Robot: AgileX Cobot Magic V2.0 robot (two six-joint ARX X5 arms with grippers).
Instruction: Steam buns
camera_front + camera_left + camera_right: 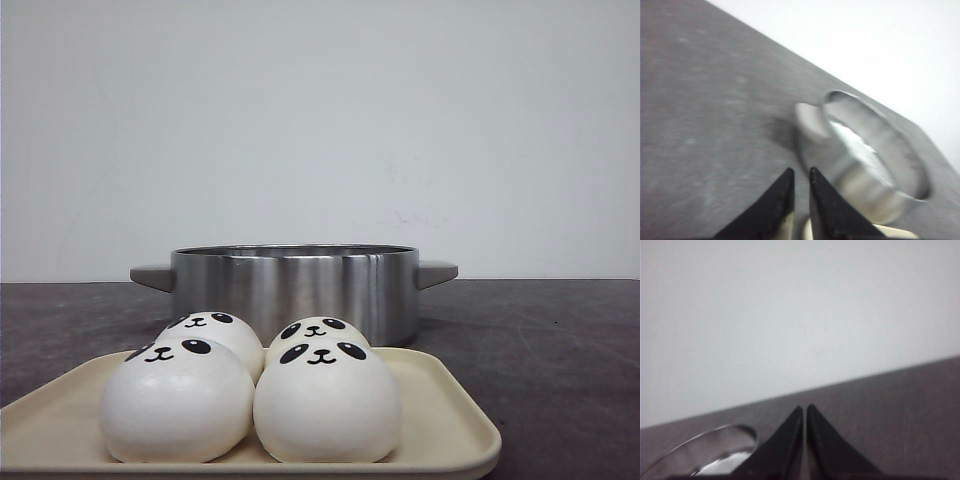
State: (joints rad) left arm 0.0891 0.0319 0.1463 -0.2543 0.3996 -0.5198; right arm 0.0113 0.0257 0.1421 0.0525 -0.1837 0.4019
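In the front view, the four buns point(250, 385) sit together on a cream tray point(450, 420) at the 6 o'clock edge of the picture. A steel pot point(295, 285) with two grey handles stands just behind the tray, toward 12 o'clock, on the dark surface point(560, 340). No arm shows here and no bun is in the pot yet, so I judge the task has not started: the step in hand is the approach to the first bun. The next move calls for one pincer to open wide, come down over a bun and close gently, because the buns look soft and lie close against each other.

In the left wrist view, the left pincer point(801, 175) is clenched with only a thin gap between its tips, and grasps nothing. It hangs above the bare surface, with the pot at about 3 o'clock from the tips.

In the right wrist view, the right pincer point(804, 412) is also clenched and empty. It points almost level toward the far wall, with the pot rim at 8 o'clock.
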